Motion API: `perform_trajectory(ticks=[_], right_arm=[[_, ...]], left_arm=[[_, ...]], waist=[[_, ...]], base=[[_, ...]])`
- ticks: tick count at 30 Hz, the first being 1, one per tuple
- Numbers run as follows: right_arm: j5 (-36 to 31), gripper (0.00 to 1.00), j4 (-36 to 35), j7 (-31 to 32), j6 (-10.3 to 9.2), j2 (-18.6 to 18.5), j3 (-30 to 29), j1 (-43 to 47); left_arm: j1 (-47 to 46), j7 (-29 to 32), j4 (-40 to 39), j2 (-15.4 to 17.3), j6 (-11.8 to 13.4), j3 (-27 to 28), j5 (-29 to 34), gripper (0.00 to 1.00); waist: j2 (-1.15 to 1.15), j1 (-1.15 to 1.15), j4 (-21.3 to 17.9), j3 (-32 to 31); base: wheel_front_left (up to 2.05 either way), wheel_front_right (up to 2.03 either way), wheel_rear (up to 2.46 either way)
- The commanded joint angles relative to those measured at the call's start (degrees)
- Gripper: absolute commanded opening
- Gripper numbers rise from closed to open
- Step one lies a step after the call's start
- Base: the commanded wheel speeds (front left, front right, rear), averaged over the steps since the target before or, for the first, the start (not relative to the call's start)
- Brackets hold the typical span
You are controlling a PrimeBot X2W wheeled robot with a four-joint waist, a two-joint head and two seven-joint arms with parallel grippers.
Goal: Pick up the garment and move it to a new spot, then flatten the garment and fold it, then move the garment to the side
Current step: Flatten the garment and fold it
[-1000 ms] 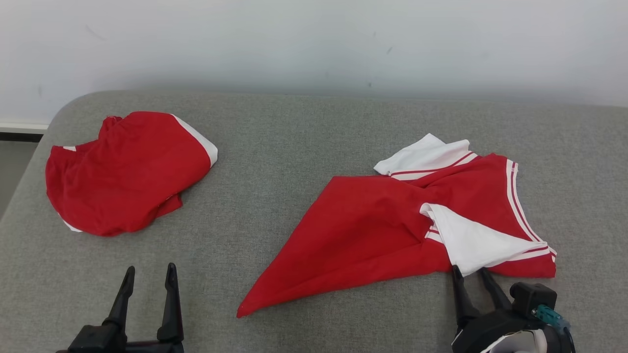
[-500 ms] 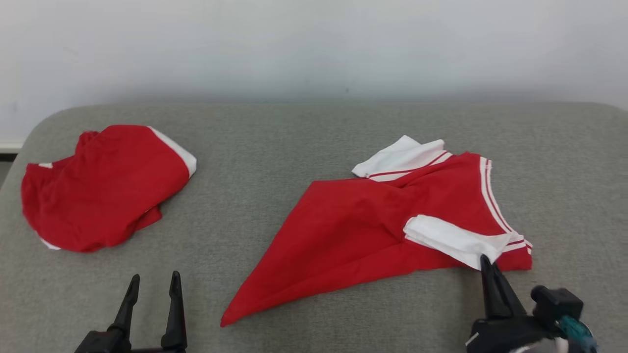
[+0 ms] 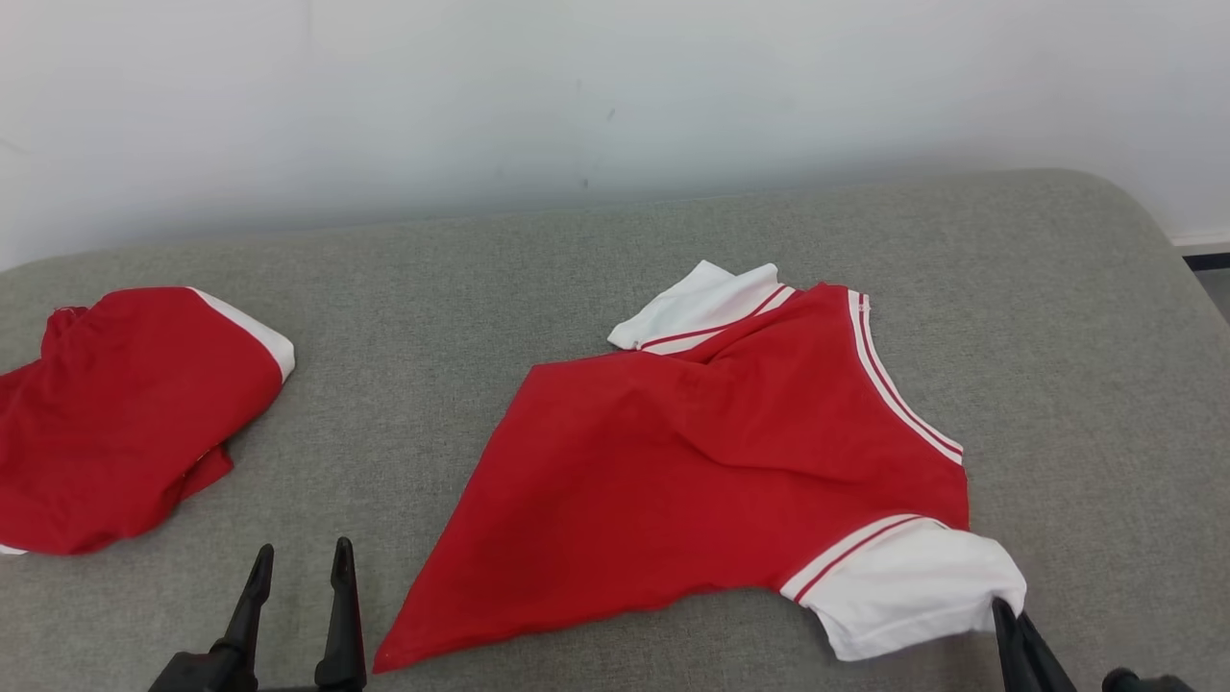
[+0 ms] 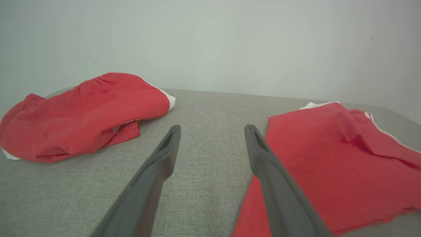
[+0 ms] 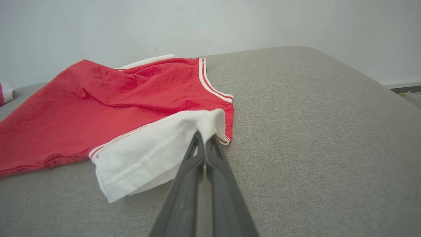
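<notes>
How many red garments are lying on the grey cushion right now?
2. A crumpled red garment lies at the left; a red shirt with white sleeves lies centre-right, one sleeve pinched by the right end effector.

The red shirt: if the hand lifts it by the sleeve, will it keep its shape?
Probably floppy: the shirt lies in soft wrinkles and its white sleeve bunches where the right hand pinches it. Likely light, thin cloth; pulled, it may drag on the rough-looking grey cushion.
</notes>
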Motion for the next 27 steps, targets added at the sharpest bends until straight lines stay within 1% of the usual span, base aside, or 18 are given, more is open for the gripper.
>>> perform_trajectory(ticks=[1,2,3,5,10,19,27], right_arm=[[0.72,0.01,-0.36,0.33,-0.13,-0.42,0.20,0.91],[0.94,0.20,-0.53,0.30,-0.13,-0.50,0.10,1.54],[1.21,0.45,-0.79,0.31,-0.13,-0.49,0.04,2.12],[1.42,1.00,-1.18,0.25,-0.13,-0.42,-0.19,3.12],[1.45,1.00,-3.22,-0.12,-0.13,-0.27,0.48,3.31],[-1.00,1.00,-6.59,-0.77,-0.13,-0.28,1.02,0.29],[-3.38,1.00,-6.10,-1.12,-0.13,1.45,2.58,-3.23]], left_arm=[[0.37,-0.17,0.10,-0.03,-0.06,0.12,-0.26,1.00],[0.20,-0.17,0.12,-0.04,-0.03,0.03,-0.34,1.00],[0.09,-0.17,0.12,-0.04,0.01,-0.07,-0.45,1.00],[0.03,-0.17,0.12,-0.04,0.00,-0.03,-0.65,1.00],[0.60,-0.18,0.12,-0.04,0.00,0.41,-0.50,1.00],[1.48,-0.17,-0.50,-0.05,0.00,1.90,0.58,1.00],[2.08,-0.17,-0.93,-0.04,-0.01,3.47,1.90,1.00]], waist=[[0.00,0.00,-0.29,0.09],[0.00,0.00,-0.26,0.12],[0.00,0.00,-0.20,0.13],[0.00,0.00,-0.10,0.13],[0.00,0.00,0.11,-0.06],[0.00,0.00,0.76,-1.75],[0.00,0.00,2.55,-2.91]], base=[[0.00,0.00,0.00],[0.00,0.00,0.00],[0.00,0.00,0.00],[0.00,0.00,0.00],[0.00,0.00,0.00],[0.00,0.00,0.00],[0.00,0.00,0.00]])
